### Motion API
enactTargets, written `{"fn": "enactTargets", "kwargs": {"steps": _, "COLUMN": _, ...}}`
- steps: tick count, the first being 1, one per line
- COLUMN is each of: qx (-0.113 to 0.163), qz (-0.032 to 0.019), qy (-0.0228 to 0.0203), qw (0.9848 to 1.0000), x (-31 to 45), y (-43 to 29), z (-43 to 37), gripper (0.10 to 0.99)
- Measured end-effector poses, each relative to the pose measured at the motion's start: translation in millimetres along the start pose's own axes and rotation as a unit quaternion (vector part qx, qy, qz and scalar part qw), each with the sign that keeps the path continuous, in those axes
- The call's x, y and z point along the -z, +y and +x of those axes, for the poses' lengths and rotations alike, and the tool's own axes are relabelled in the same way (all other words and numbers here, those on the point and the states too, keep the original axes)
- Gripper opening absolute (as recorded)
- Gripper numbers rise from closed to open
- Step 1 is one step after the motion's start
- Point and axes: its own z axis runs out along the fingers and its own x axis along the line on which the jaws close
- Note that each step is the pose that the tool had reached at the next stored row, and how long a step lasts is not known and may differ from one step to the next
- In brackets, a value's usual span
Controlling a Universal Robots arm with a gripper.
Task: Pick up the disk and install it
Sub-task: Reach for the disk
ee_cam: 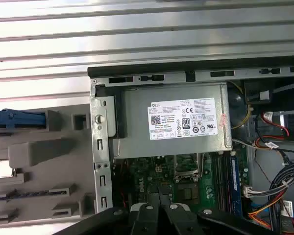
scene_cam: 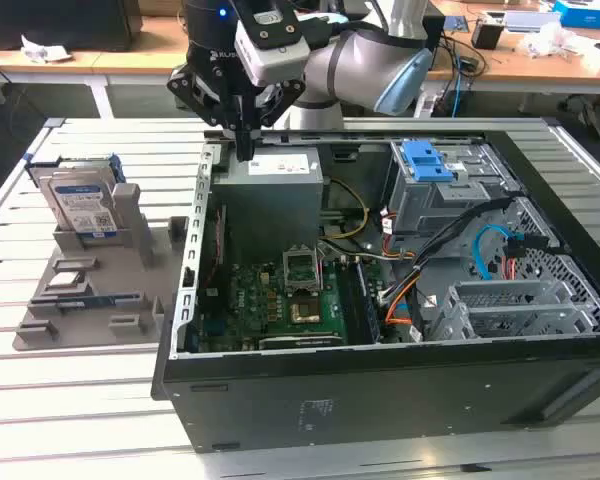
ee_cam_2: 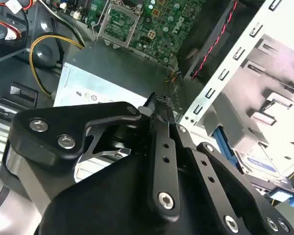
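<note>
The disk (scene_cam: 82, 200), a silver drive with a white-and-blue label in a blue carrier, stands upright in a grey holder (scene_cam: 90, 290) at the exterior view's left, outside the computer case. Its blue carrier edge (ee_cam: 14, 120) shows in the first wrist view, and its label (ee_cam_2: 258, 164) in the second wrist view. My gripper (scene_cam: 246, 150) hangs over the case's back left corner, just above the power-supply box, well apart from the disk. Its black fingers (ee_cam: 161, 196) are pressed together, shut on nothing, and their tips (ee_cam_2: 159, 100) point down at the grey box.
The open computer case (scene_cam: 380, 380) lies on a slatted metal table (scene_cam: 70, 400). Inside are the grey power-supply box (scene_cam: 270, 170), the motherboard (scene_cam: 290, 295), a blue latch on the drive bay (scene_cam: 427, 160) and loose cables (scene_cam: 400, 300). A cluttered bench stands behind.
</note>
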Motion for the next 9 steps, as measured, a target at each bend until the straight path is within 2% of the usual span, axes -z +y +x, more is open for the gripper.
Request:
{"fn": "enactTargets", "kwargs": {"steps": 2, "qx": 0.0, "qz": 0.0, "qy": 0.0, "qw": 1.0, "x": 0.1, "y": -0.3, "z": 3.5, "gripper": 0.102}}
{"fn": "enactTargets", "kwargs": {"steps": 3, "qx": 0.0, "qz": 0.0, "qy": 0.0, "qw": 1.0, "x": 0.3, "y": -0.8, "z": 11.4, "gripper": 0.102}}
{"fn": "enactTargets", "kwargs": {"steps": 4, "qx": 0.0, "qz": 0.0, "qy": 0.0, "qw": 1.0, "x": 0.4, "y": -1.2, "z": 15.8, "gripper": 0.102}}
{"fn": "enactTargets", "kwargs": {"steps": 6, "qx": 0.0, "qz": 0.0, "qy": 0.0, "qw": 1.0, "x": 0.6, "y": -1.5, "z": 20.8, "gripper": 0.102}}
{"fn": "enactTargets", "kwargs": {"steps": 9, "qx": 0.0, "qz": 0.0, "qy": 0.0, "qw": 1.0, "x": 0.9, "y": -2.5, "z": 33.4, "gripper": 0.102}}
